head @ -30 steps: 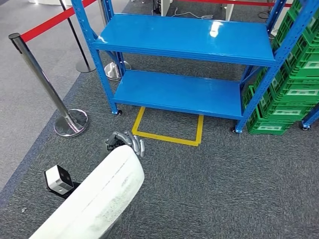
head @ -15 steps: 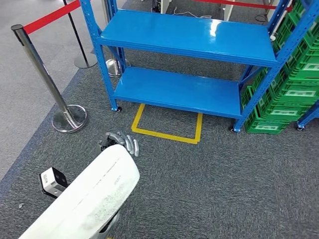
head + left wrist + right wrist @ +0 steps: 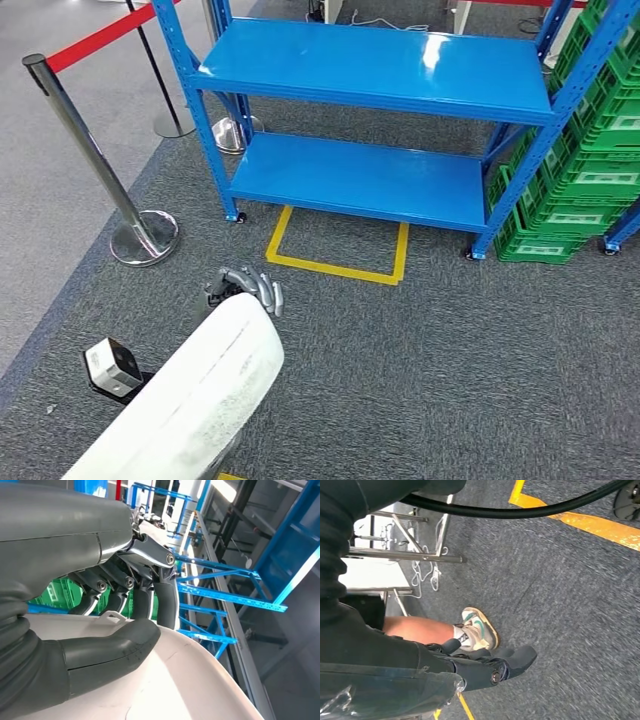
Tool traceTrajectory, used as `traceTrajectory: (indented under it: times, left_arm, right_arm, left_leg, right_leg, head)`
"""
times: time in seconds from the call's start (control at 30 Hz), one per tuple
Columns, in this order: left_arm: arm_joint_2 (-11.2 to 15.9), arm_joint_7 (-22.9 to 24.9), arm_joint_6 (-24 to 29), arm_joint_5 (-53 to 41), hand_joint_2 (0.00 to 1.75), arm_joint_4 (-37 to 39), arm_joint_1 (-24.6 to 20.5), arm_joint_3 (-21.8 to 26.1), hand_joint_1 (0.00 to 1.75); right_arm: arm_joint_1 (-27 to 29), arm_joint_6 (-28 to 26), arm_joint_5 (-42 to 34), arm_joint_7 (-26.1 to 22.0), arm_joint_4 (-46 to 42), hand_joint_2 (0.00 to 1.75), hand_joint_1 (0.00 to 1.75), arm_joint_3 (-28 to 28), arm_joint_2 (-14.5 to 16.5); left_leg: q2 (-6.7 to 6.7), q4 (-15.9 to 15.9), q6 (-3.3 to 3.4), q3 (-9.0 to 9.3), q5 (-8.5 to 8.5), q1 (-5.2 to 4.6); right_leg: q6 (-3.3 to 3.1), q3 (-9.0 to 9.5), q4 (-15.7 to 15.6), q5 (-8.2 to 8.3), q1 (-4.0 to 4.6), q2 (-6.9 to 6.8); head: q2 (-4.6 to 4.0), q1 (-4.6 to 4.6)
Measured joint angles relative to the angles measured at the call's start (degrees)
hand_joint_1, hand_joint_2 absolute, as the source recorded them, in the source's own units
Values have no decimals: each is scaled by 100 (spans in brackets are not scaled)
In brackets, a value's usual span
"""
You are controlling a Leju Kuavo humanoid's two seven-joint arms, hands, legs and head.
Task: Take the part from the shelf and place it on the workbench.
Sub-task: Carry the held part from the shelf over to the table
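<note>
No legible text, labels or numbers anywhere. Green crates (image 3: 596,150) carry pale panels, too small to read.

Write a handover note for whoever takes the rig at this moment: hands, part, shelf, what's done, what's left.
Left hand: holds the white part, fingers curled over its top edge and thumb pressed on its face in the left wrist view.
Right hand: hangs low over the carpet, holding nothing; a person's shoe is near it.
Shelf: both blue levels in the head view carry nothing.
Done: the part is off the shelf and in hand.
Left: carry it to the workbench and set it down.
</note>
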Motion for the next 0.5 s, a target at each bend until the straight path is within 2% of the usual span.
traceTrajectory:
  times: [0.03, 0.13, 0.17, 0.2, 0.23, 0.3, 0.33, 0.4, 0.47, 0.5]
  left_arm:
    - [-2, 0, 37, 12, 175, -9, 2, 9, 155]
    - [-2, -1, 119, 16, 175, -21, 22, 65, 155]
    - [0, -2, 124, 18, 175, -21, 33, 85, 155]
    - [2, -2, 118, 27, 175, -22, 42, 101, 155]
    - [3, -2, 107, 48, 175, -28, 50, 111, 155]
    - [1, -2, 73, 122, 175, -62, 57, 123, 155]
    - [-7, -2, 60, 163, 175, -89, 58, 127, 155]
    - [-28, -2, 47, 215, 175, -130, 68, 139, 155]
    - [-44, -2, 56, 232, 175, -142, 88, 161, 155]
    - [-46, -2, 69, 234, 175, -142, 94, 175, 155]
  right_arm:
    - [-4, -18, 9, -9, 0, 175, 0, -1, 0]
    - [-7, -73, 46, -62, -1, 175, 0, 0, -1]
    - [-1, -84, 52, -88, -1, 175, 0, 0, -1]
    - [4, -96, 54, -124, -1, 175, 0, 0, -1]
    - [7, -107, 52, -169, -1, 175, 0, 0, 0]
    - [5, -122, 33, -259, -1, 175, 0, 0, 1]
    - [2, -124, 19, -291, -1, 175, 0, -1, 1]
    - [0, -122, -2, -334, -1, 175, 0, -2, -1]
    - [4, -114, -20, -418, -1, 175, 0, -2, -1]
    - [8, -107, -40, -497, -1, 175, 0, -2, -1]
  left_leg:
    - [1, 232, -37, -106, -152, 6]
    - [3, 1308, -109, -613, -667, 38]
    - [3, 1495, -115, -709, -701, 44]
    - [3, 1511, -114, -719, -637, 48]
    - [3, 1330, -108, -629, -479, 51]
    - [6, 644, -100, -272, -98, 59]
    - [2, 304, -84, -104, 10, 64]
    - [-12, -20, -30, 29, 55, 65]
    - [-23, -48, 47, 11, 63, 62]
    - [-23, -53, 82, 9, 72, 64]
  right_leg:
    - [-29, -4, -12, 15, -15, -2]
    - [-61, -33, -10, 32, -22, -9]
    - [-61, -38, -9, 34, -22, -12]
    - [-58, -40, -8, 36, -23, -13]
    - [-51, -38, -8, 38, -25, -12]
    - [-21, -39, -3, 42, -22, -4]
    - [6, -55, 14, 41, -10, 3]
    - [71, -96, 32, 49, 14, 9]
    - [122, -125, 35, 54, 7, 4]
    - [145, -155, 93, 2, 0, 0]
  head:
    - [0, -5]
    - [0, -13]
    - [0, -13]
    - [0, -13]
    - [0, -12]
    - [0, -16]
    - [0, -22]
    - [0, -20]
    - [0, -10]
    - [0, -3]
